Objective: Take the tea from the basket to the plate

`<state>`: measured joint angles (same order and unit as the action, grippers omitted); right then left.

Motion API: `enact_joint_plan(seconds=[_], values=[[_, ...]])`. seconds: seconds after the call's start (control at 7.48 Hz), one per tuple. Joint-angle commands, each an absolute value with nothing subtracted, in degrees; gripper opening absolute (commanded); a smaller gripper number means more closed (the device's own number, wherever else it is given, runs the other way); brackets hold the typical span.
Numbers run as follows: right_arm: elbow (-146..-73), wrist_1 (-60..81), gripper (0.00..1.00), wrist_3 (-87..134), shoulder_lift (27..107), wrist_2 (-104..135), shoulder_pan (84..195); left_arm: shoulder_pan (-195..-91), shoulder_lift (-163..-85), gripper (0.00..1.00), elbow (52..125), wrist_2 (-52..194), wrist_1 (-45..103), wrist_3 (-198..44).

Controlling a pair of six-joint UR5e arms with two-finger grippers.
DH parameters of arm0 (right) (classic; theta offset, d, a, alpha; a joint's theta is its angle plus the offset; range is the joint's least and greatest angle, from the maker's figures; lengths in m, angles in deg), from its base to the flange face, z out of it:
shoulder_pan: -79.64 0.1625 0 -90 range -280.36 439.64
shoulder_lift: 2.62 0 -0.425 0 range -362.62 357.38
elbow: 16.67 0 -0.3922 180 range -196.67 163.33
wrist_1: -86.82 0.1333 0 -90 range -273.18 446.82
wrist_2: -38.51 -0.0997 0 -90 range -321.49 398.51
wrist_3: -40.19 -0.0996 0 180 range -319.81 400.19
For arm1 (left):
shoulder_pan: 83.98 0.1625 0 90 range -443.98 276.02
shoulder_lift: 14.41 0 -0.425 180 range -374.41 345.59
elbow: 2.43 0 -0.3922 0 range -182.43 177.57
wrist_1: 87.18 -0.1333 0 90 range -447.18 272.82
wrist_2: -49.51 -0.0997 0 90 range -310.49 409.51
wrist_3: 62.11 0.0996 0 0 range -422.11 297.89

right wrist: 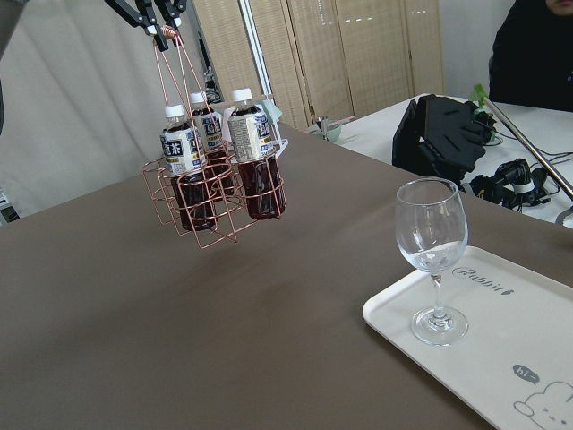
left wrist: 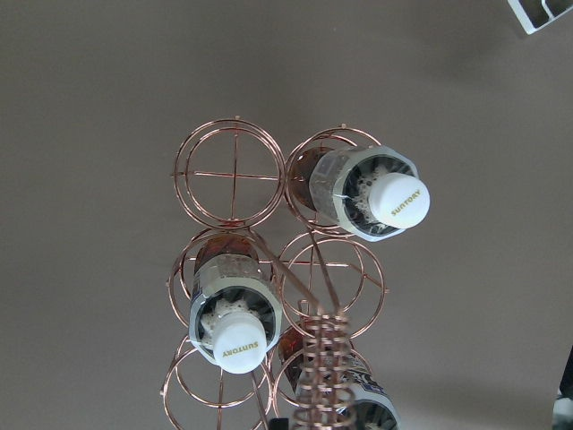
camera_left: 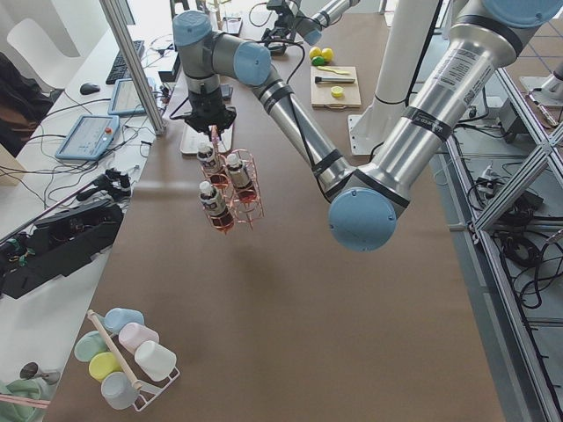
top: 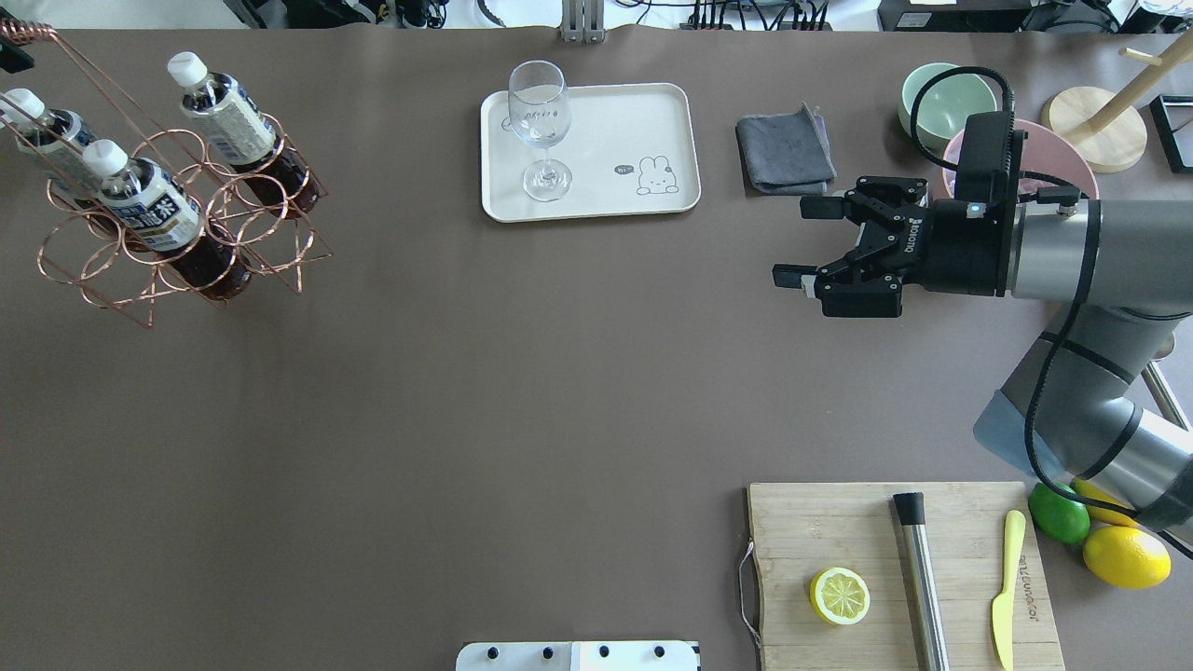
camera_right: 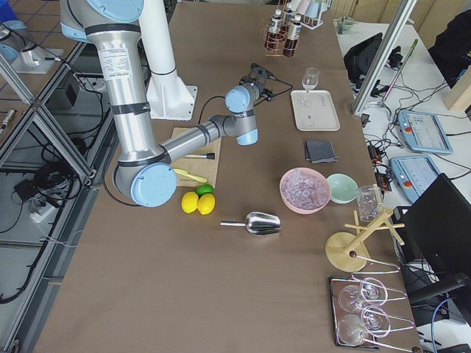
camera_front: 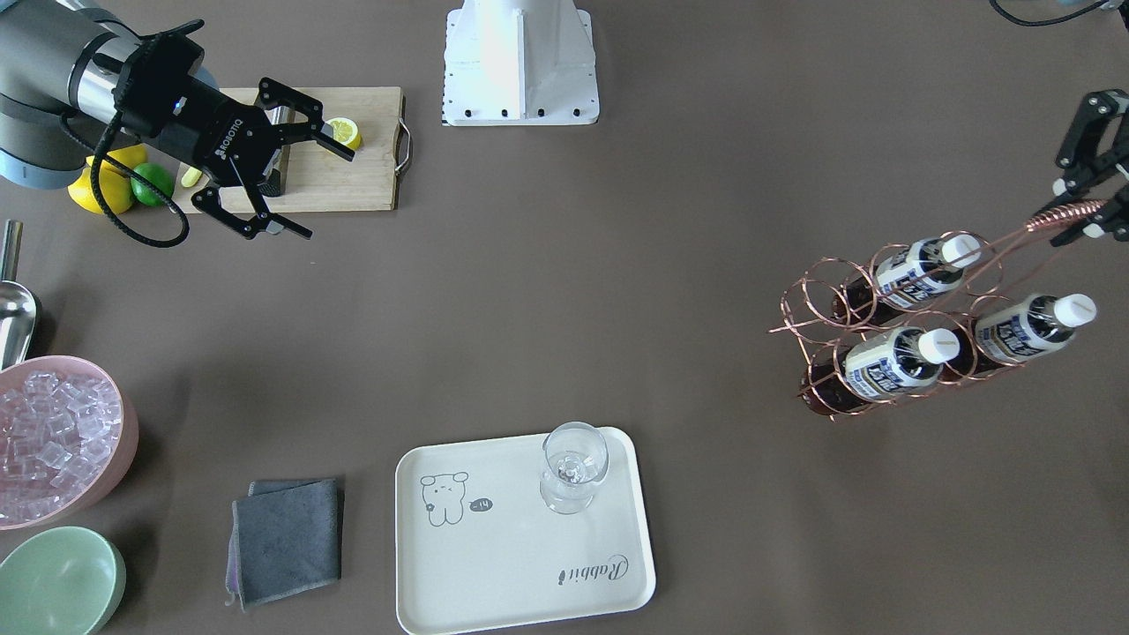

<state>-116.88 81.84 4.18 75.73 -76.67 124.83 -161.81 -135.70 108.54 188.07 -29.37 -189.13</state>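
Note:
My left gripper (camera_front: pixel 1080 210) is shut on the coiled top of the handle of the copper wire basket (camera_front: pixel 917 319) and holds it hanging above the table at my left end. It also shows in the right wrist view (right wrist: pixel 164 20). Three tea bottles (camera_front: pixel 886 366) (camera_front: pixel 913 273) (camera_front: pixel 1028 328) stand in its cells; the other cells are empty. The cream plate (camera_front: pixel 520 564) (top: pixel 606 121) lies at the table's far edge with a wine glass (camera_front: pixel 573 467) on it. My right gripper (camera_front: pixel 317 190) (top: pixel 797 240) is open and empty, above the table's right half.
A wooden board (top: pixel 839 522) with a lemon half, a steel muddler and a yellow knife lies near right. A grey cloth (top: pixel 783 149), a mint bowl (top: pixel 946 93) and a pink bowl of ice (camera_front: pixel 53 432) sit right of the plate. A steel scoop (camera_front: pixel 13 309) lies near the ice bowl.

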Motion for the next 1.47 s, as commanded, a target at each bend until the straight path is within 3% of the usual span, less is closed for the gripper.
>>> enact_joint_plan(seconds=[0.0, 0.27, 0.67, 1.34], values=[[-111.60, 90.66, 0.99, 6.35, 75.78, -76.28, 124.64, -153.70, -143.92, 0.00, 113.42, 186.97, -34.35, -203.91], [-111.50, 90.77, 0.99, 6.35, 75.78, -76.28, 124.64, -145.02, -147.12, 0.00, 116.20, 185.15, -34.18, -213.15], [-111.50, 90.77, 0.99, 6.26, 75.87, -76.28, 124.64, -136.10, -158.34, 0.00, 112.63, 179.51, -34.27, -222.16], [-110.11, 97.17, 0.99, 5.73, 78.33, -76.01, 124.64, -128.21, -161.70, 0.00, 107.46, 180.12, -34.36, -222.68]])
